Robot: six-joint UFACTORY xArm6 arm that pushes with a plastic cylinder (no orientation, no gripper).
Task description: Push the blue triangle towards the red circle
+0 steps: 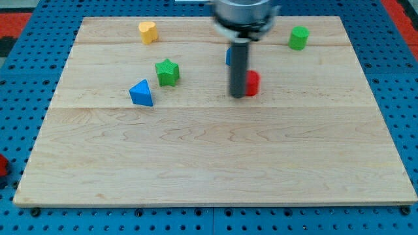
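The blue triangle (142, 93) lies on the wooden board (215, 163) at the view's left of centre. The red circle (252, 83) lies right of centre, partly hidden by my rod. My tip (236, 96) rests on the board just at the left edge of the red circle, touching or nearly touching it. The tip is far to the right of the blue triangle. Another blue block (229, 56) is mostly hidden behind the rod, above the red circle.
A green star (167, 72) sits just above and right of the blue triangle. A yellow block (148, 31) is near the top left. A green block (299, 38) is near the top right. The board lies on a blue perforated table (19, 78).
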